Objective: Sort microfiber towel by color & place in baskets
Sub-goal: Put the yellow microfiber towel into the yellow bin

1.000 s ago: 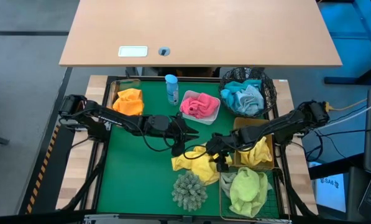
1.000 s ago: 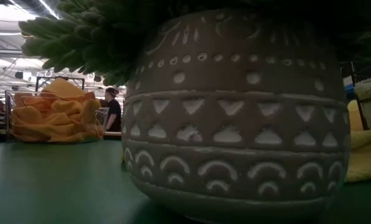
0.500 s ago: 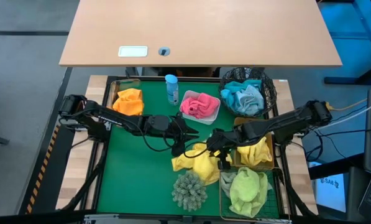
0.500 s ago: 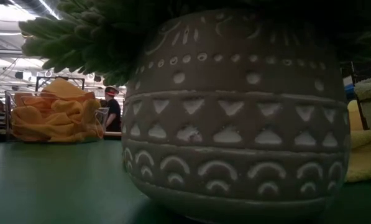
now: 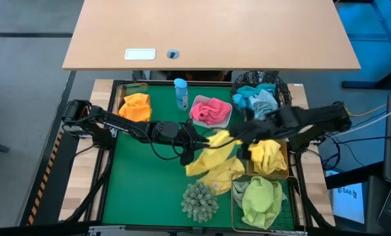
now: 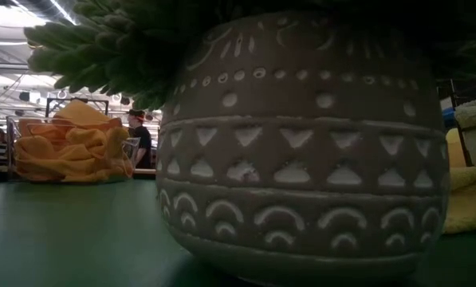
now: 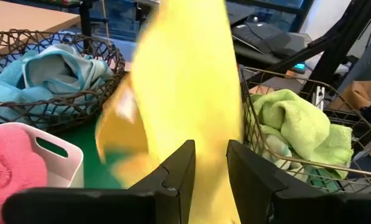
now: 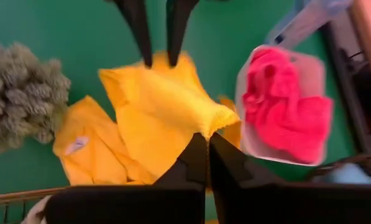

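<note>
Care matters here: your right gripper (image 5: 231, 136) pinches a yellow towel (image 5: 216, 152) hanging below it, so swing it over the gold basket (image 5: 281, 172) beside, clear of the half-open left gripper (image 5: 194, 139).

Both arms (image 5: 116, 123) dark/black, jointed tube segments w/ thin black cables alongside. Grippers: two slim black tapered fingers (image 7: 176, 174) each, matte, wedge-shaped tips.
</note>
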Available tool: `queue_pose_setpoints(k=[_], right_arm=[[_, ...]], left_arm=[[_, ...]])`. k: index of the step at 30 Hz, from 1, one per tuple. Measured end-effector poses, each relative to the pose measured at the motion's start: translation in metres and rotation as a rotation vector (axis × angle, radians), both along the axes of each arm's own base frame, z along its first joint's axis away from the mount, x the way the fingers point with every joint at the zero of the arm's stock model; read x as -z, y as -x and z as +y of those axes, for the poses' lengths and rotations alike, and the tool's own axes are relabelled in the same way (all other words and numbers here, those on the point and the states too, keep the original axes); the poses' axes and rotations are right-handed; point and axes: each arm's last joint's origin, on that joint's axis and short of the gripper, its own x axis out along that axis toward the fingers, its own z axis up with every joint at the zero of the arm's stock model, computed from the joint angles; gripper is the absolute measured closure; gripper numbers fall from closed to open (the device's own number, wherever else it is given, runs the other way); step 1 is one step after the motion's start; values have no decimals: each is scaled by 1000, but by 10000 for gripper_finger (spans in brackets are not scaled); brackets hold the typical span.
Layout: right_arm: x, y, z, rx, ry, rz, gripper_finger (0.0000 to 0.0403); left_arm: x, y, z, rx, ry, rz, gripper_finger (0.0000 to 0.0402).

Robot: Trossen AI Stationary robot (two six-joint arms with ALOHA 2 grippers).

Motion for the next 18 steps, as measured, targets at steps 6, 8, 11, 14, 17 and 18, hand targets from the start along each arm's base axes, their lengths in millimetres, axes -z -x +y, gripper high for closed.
queue_pose_setpoints(k=[6, 8, 11, 14, 17, 18], right_arm=[[-57, 24, -7, 28, -41, -114, 398], [-74, 34, -10, 44, -65, -154, 400], [-97, 52, -14, 61, -110, -209, 399], [-115, 72, -19, 62, -178, -248, 399], [-130, 93, -23, 56, -254, -288, 399], [-135, 99, -24, 47, -280, -311, 398]], left_arm=[[0, 0, 0, 0, 0, 0, 312], [0, 0, 0, 0, 0, 0, 312], [0, 0, 0, 0, 1, 0, 312], [0, 0, 0, 0, 1, 1, 312], [0, 0, 0, 0, 1, 1, 312], [0, 0, 0, 0, 1, 1, 312]])
